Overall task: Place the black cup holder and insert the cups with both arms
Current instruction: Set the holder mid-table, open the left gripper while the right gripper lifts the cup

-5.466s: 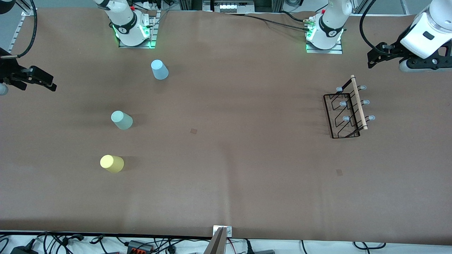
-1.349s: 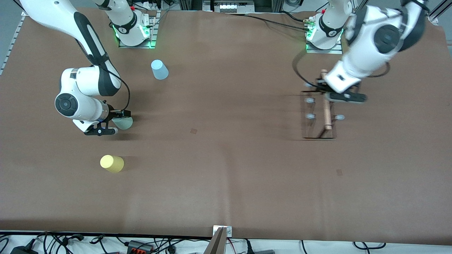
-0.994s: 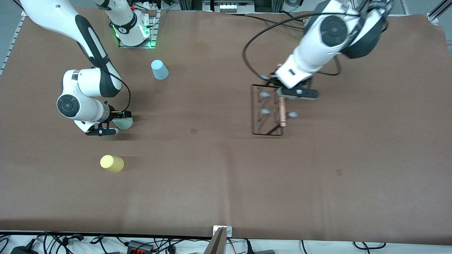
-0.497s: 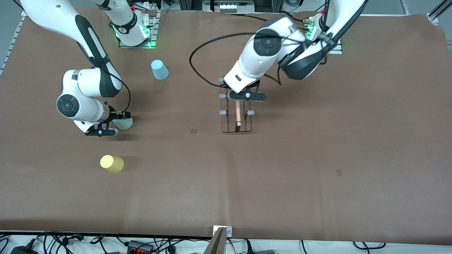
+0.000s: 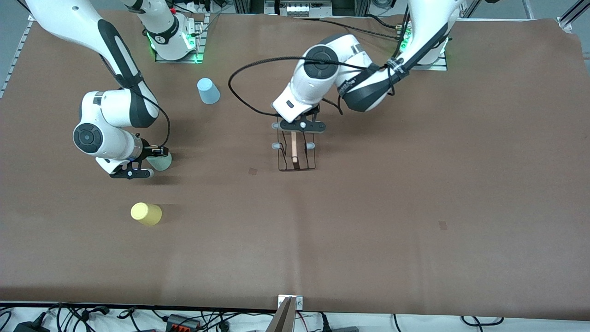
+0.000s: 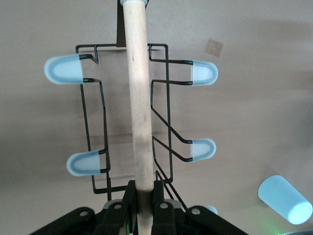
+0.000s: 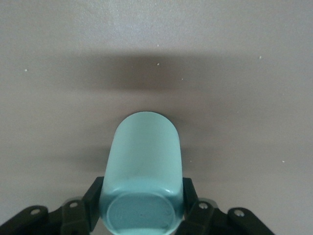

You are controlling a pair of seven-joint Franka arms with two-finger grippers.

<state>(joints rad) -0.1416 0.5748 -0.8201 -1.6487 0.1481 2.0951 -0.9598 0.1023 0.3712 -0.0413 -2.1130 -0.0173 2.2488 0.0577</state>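
Toward the right arm's end of the tabletop [image 5: 415,258], the right claw [image 5: 146,162] pinches the grey-green cup [image 5: 161,161] high up by its upturned base, fingers pressed on either side [image 7: 142,191]; the yellow cup [image 5: 146,214] stands nearer the front edge, apart from it; the light blue cup [image 5: 208,91] stands close to the edge where the arm bases are; near the middle of the tabletop, the left claw [image 5: 298,127] is pressed together on the wooden rod [image 6: 138,107] of the black cup holder [image 5: 295,154], gripping one end of it [image 6: 143,196]; the holder's pale-tipped pegs [image 6: 63,69] stick out to both sides of the rod; whether its wire base touches the tabletop cannot be told.
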